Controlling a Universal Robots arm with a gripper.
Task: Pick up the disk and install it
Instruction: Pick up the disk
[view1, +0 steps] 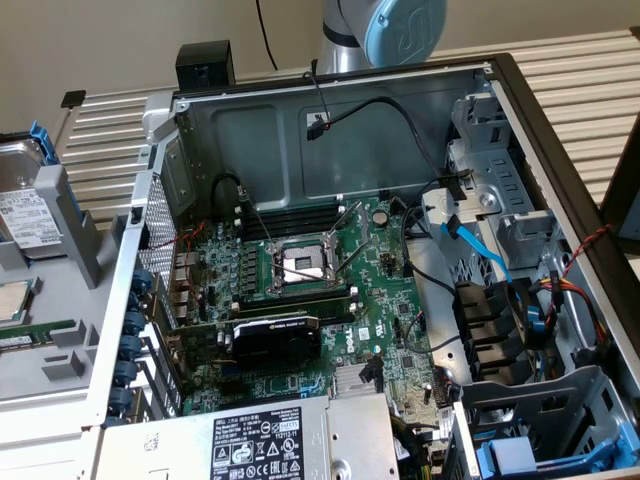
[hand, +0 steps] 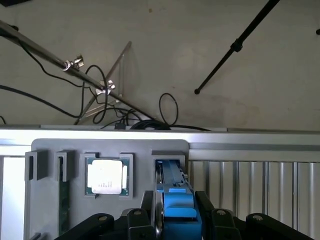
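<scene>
The disk (hand: 177, 192) stands on edge in a slot of the grey parts holder (hand: 140, 150), its bright blue carrier facing the wrist camera and a silver edge showing beside it. My gripper (hand: 176, 202) straddles it, with one black finger (hand: 150, 207) against the silver side and the other against the blue side, so it is shut on the disk, which still sits in its slot. At the far left of the exterior view, the disk (view1: 25, 205) shows its white label and blue frame in the holder (view1: 70, 225).
A processor chip (hand: 106, 176) and a memory stick (hand: 63, 195) sit in neighbouring holder pockets. The open computer case (view1: 330, 120) holds the motherboard (view1: 300, 290), the power-supply box (view1: 260, 440), loose cables and a second blue-fronted carrier (view1: 525, 458) in the drive bay at the exterior view's lower right.
</scene>
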